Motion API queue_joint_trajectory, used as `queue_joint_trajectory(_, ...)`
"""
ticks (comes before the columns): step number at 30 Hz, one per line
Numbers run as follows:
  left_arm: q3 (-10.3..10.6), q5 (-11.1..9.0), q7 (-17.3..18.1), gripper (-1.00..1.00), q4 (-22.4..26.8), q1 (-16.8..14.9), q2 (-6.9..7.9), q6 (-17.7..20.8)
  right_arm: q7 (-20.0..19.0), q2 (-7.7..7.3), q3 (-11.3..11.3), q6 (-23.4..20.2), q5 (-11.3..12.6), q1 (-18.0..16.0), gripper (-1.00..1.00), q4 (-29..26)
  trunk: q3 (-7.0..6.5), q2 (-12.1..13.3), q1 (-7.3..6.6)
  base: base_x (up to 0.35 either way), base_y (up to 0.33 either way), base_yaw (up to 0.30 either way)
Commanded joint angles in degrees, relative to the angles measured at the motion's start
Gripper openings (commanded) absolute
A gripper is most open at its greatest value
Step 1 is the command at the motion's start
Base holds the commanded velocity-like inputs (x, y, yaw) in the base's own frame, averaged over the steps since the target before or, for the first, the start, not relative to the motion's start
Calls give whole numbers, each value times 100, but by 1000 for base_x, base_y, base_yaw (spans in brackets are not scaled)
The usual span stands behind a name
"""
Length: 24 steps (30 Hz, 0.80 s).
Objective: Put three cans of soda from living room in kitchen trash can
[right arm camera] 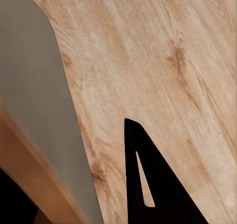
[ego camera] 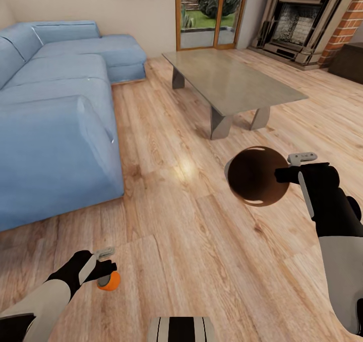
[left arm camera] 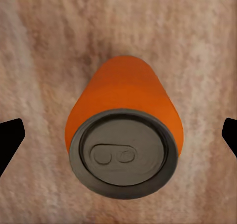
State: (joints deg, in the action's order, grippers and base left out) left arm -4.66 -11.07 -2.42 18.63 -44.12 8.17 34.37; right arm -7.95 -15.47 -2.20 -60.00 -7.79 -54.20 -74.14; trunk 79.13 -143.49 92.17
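One orange can [left arm camera: 123,135] between left hand [ego camera: 105,270] fingers

One orange can [left arm camera: 123,135], one bin [ego camera: 257,176] (seemingly empty), one sofa [ego camera: 55,105], one coffee table [ego camera: 232,80].

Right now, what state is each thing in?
Orange soda can: between the left end effector fingers, standing on the floor.
Trash can: held at the rim by the right end effector, brown inside facing the camera.
Coffee table: bare top.
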Motion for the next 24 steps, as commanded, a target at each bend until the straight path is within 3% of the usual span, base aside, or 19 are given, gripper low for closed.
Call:
queue_joint_trajectory(1, 0, 0, 1, 100, 0, 0, 0, 0, -40, 0, 0, 0, 36, -2, -100, 0, -1, 0, -1, 8, -3, 0)
queue_joint_trajectory(5, 0, 0, -1, 100, 0, 0, 0, -2, -40, 0, 0, 0, 33, -2, -100, 3, -1, 0, -1, 4, -1, 0)
queue_joint_trajectory(13, 0, 0, -4, 100, 0, 4, 0, 0, -40, -5, -1, 0, 32, -2, -100, 5, 192, -11, 20, 0, 0, 0)
queue_joint_trajectory(24, 0, 0, -4, 100, 8, 7, -11, -8, -40, 7, 8, 0, 32, -1, -100, 5, 295, -12, 22, 0, 0, 0)
